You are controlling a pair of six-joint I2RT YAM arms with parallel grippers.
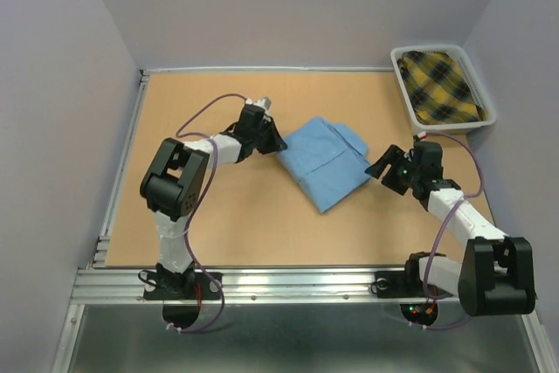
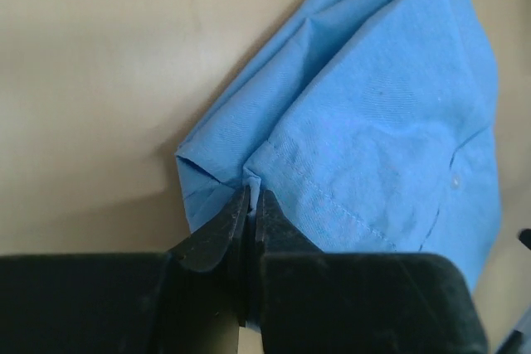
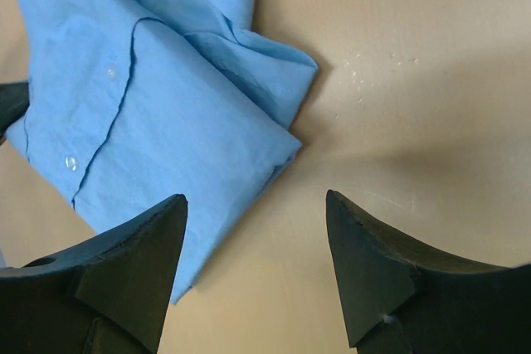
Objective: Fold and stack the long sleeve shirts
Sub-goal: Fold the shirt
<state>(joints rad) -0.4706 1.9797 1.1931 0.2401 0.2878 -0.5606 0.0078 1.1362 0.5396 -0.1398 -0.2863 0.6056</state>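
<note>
**Inspector:** Begin at the left. State of the left tool?

**Operator:** On my left wrist view, the left tool [image 2: 250,198] has its jaws drawn nearly together. A thin edge of the light blue shirt [image 1: 325,162] is nipped between the fingertips. I record it as gripping the cloth at the shirt's left corner, low against the desk [image 1: 210,224].

**Inspector:** Position and condition of the shirt?

**Operator:** It lies folded into a rough rectangle near the middle of the desk, set at an angle between my two arms. The button front faces up, and I count two buttons [image 3: 70,161] along its edge on the right wrist view. A looser fold sticks out on its far right side.

**Inspector:** The right tool?

**Operator:** The right tool [image 3: 255,196] stands wide, with nothing between its jaws. It hangs just beside the shirt's right corner, mostly over bare desk. One finger overlaps the cloth in my view, but I cannot confirm contact.

**Inspector:** Far right?

**Operator:** A white tray [image 1: 404,89] sits at the far right corner of the desk, well apart from the shirt. It holds a yellow-and-black plaid cloth [image 1: 441,85]. Whether that is a shirt, I cannot tell.
</note>
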